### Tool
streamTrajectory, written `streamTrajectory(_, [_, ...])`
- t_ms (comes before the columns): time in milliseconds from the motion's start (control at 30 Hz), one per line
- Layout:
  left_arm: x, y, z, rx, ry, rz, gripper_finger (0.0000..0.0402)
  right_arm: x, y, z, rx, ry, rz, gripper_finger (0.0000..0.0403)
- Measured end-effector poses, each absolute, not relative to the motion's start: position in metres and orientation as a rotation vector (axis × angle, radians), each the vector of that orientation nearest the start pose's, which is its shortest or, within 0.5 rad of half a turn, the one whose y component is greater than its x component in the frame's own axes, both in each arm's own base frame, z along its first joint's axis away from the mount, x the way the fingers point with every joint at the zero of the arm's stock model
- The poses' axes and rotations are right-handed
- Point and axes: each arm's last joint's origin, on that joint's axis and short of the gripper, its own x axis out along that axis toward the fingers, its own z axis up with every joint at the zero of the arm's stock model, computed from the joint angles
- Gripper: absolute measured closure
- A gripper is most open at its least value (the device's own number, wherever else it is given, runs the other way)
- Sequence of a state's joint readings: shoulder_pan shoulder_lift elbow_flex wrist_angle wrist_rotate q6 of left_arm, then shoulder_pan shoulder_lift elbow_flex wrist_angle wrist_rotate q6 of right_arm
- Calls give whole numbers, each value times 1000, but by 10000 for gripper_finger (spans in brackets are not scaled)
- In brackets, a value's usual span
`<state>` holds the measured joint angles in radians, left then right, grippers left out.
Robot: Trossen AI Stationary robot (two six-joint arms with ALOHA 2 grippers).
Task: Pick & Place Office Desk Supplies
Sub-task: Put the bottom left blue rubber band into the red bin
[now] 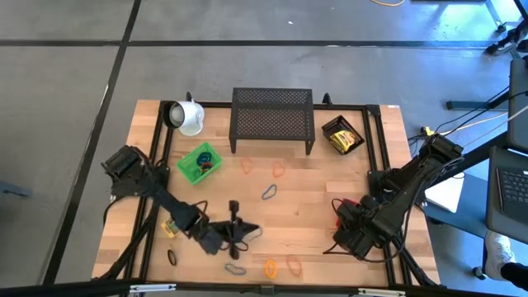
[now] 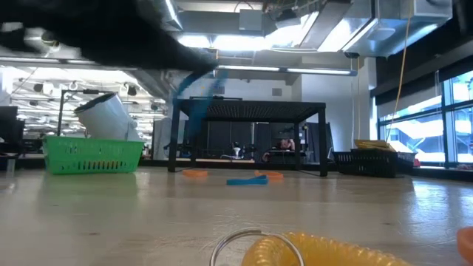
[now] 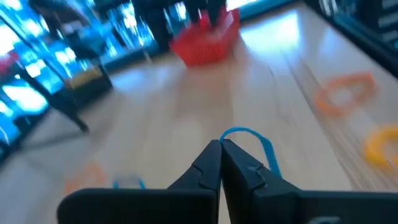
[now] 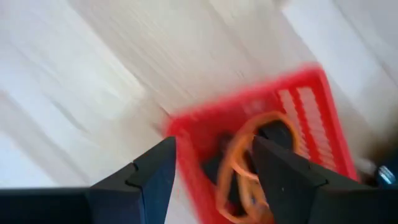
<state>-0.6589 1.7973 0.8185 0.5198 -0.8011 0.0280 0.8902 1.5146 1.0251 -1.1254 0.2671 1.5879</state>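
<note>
- Left pincer (image 3: 221, 144) closed, fingers pressed together on a thin blue loop (image 3: 252, 138); loop curls out just past the fingertips, over the wooden table (image 1: 330, 177).
- Seen from above, left pincer (image 1: 235, 233) near the table's front edge, left of centre.
- Right pincer (image 4: 211, 158) open, fingers spread, poised over a red basket (image 4: 311, 99) at the table's right front; holds nothing.
- Inside the red basket: an orange loop (image 4: 249, 155) lying on dark items, too blurred to identify.
- Loose on the table: orange loops (image 1: 278, 170) in front of the black mesh shelf (image 1: 272, 120), a blue loop (image 1: 269, 192) at centre, further loops (image 1: 271, 267) (grey, yellow-orange, orange) along the front edge, a black loop (image 1: 172, 257) at front left.
- Green basket (image 1: 189, 167) left of the shelf, with small coloured items inside.
- White mug (image 1: 186, 117) on its side at back left.
- Black tray (image 1: 328, 126) at back right, with yellow boxes (image 1: 346, 140) in it.
- One yellow box (image 1: 170, 226) on the table beside the left arm.
</note>
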Motion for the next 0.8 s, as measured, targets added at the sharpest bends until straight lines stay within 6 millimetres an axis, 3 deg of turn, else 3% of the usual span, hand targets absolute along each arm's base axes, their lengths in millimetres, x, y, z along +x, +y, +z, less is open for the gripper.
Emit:
streamTrajectory(200, [308,-171,170,338,216,210,399,186,202,228,417,840,-459,191])
streamTrajectory(367, [317,-155,176,316,173,262,399,211,218,240,301,563,-314,191])
streamTrajectory(600, [324,-148,185,255,89,214,399,246,218,240,142,471,-231,191])
streamTrajectory(800, [324,-150,191,332,34,168,400,273,211,226,12,475,-220,191])
